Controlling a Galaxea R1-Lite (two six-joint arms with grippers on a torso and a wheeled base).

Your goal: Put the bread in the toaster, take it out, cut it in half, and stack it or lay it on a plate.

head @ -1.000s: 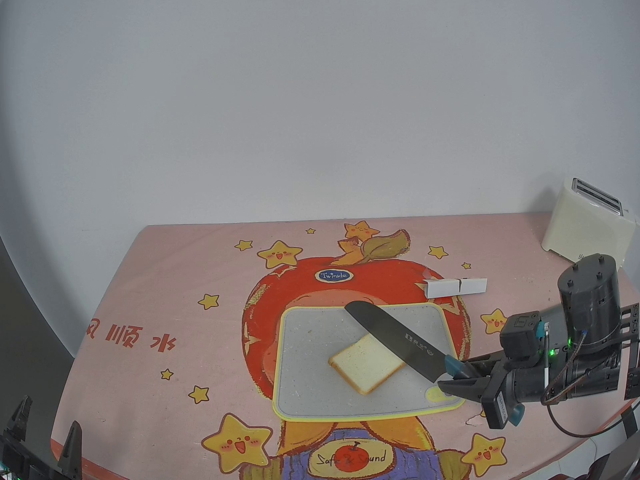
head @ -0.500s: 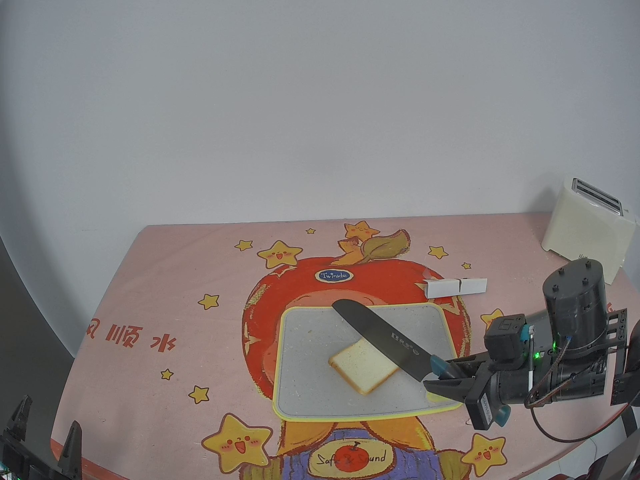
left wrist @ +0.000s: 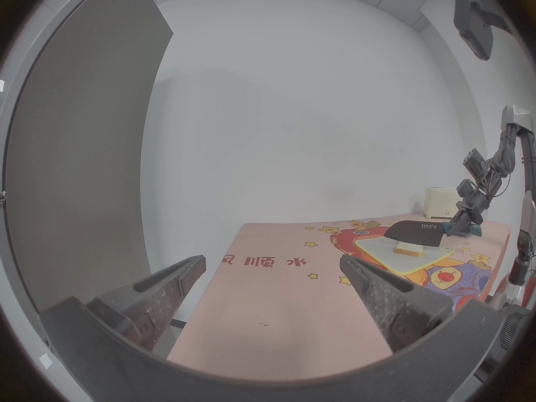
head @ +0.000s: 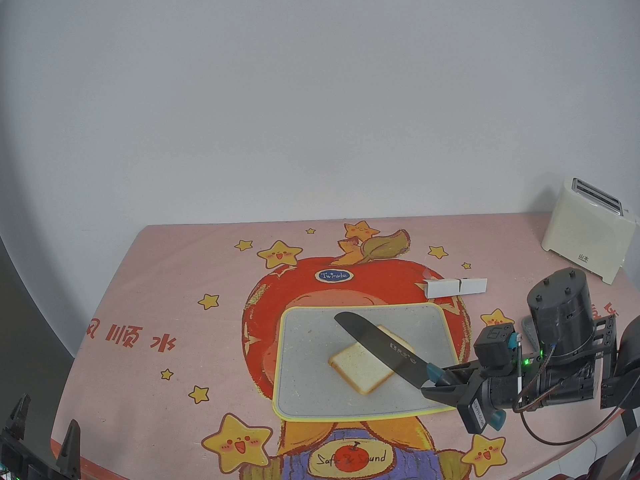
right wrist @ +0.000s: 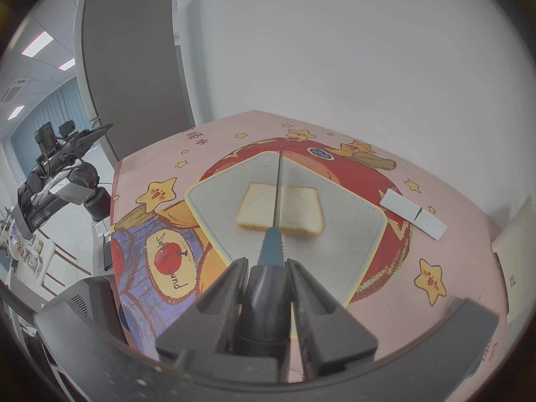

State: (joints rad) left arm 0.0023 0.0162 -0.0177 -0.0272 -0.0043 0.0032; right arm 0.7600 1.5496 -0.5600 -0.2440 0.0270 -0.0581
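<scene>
Bread (head: 357,371) lies whole on the board (head: 300,395) mid-desk (head: 167,288), my right hand (head: 445,389) clamped on the knife (head: 383,349) with its blade across the slice's middle, so I judge halving is in hand: next, press straight down.

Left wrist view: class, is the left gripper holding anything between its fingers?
No, the left gripper is open, its jaws standing wide apart with only the pink table seen between them.

Head view looks steeply down on the surface (head: 167,288); left wrist view sights across it from afar; right wrist view sits close; all share the bread (head: 357,371).
</scene>
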